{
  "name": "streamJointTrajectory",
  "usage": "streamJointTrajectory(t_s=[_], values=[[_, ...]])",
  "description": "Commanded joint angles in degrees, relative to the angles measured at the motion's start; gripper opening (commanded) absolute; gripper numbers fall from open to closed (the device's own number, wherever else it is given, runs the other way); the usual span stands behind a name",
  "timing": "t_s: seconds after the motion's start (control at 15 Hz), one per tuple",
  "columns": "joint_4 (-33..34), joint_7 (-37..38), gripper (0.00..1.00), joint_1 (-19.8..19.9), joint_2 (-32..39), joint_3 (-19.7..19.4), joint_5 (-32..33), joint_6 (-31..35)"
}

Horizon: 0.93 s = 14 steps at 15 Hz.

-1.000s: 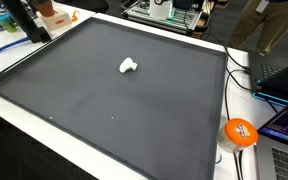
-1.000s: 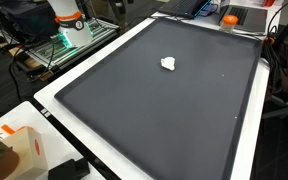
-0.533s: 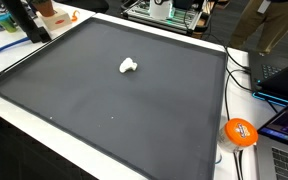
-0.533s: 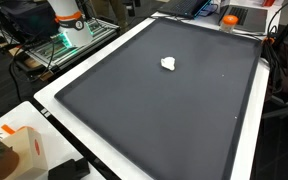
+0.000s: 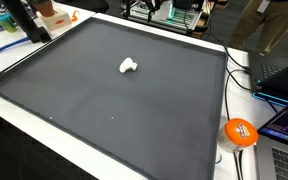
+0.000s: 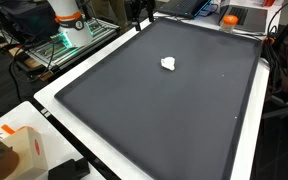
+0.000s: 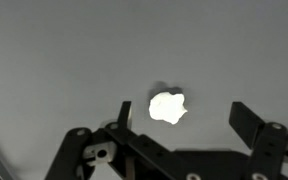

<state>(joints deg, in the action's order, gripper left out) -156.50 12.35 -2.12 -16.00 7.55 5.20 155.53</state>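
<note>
Fingers (image 7: 242, 120) stand spread wide with nothing between their pads; in the wrist view they come in from the bottom edge, dark and blocky, one at the left and one at the right. The white lump (image 7: 168, 106) shows in the gap between them but lies on the black mat (image 7: 54, 50) below, untouched and casting a small shadow.

In both exterior views the white lump (image 5: 128, 67) (image 6: 168, 64) sits alone on the black mat (image 5: 114, 110) (image 6: 154, 120), towards its far half and well apart from every edge. The mat covers nearly all of the white bench (image 6: 46, 100), which shows only as a pale border around it.

No writing can be read. An orange disc (image 5: 239, 132) at the near right of the bench carries a pale mark too small to make out, and a pale carton (image 6: 24, 150) at the near left has an orange patch that is just as unclear.

Of the arm (image 6: 140, 12), a dark part shows at the top edge of an exterior view, above the far left edge of the mat, and a white lower part with an orange band at the top left; its joints cannot be told.
</note>
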Motion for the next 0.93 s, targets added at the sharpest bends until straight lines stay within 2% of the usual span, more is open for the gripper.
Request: streamJointTrajectory(t_s=[0.0,0.07,0.13,0.2,0.27,0.4,0.67,0.87], values=[[-1.3,15.7,1.0,13.2,3.9,11.2,12.6,12.4],[-2.1,20.5,1.0,16.6,1.6,13.2,18.3,12.0],[-2.0,25.1,1.0,20.8,0.9,17.9,22.9,9.8],[-1.6,18.2,1.0,13.6,2.5,11.5,16.3,10.7],[-1.4,21.4,1.0,17.0,2.4,14.3,19.6,10.7],[-1.4,23.2,1.0,19.5,2.2,16.5,21.1,10.7],[-0.8,26.6,1.0,21.5,10.1,17.3,21.9,24.1],[-0.1,25.8,1.0,22.7,15.2,17.3,22.7,26.2]])
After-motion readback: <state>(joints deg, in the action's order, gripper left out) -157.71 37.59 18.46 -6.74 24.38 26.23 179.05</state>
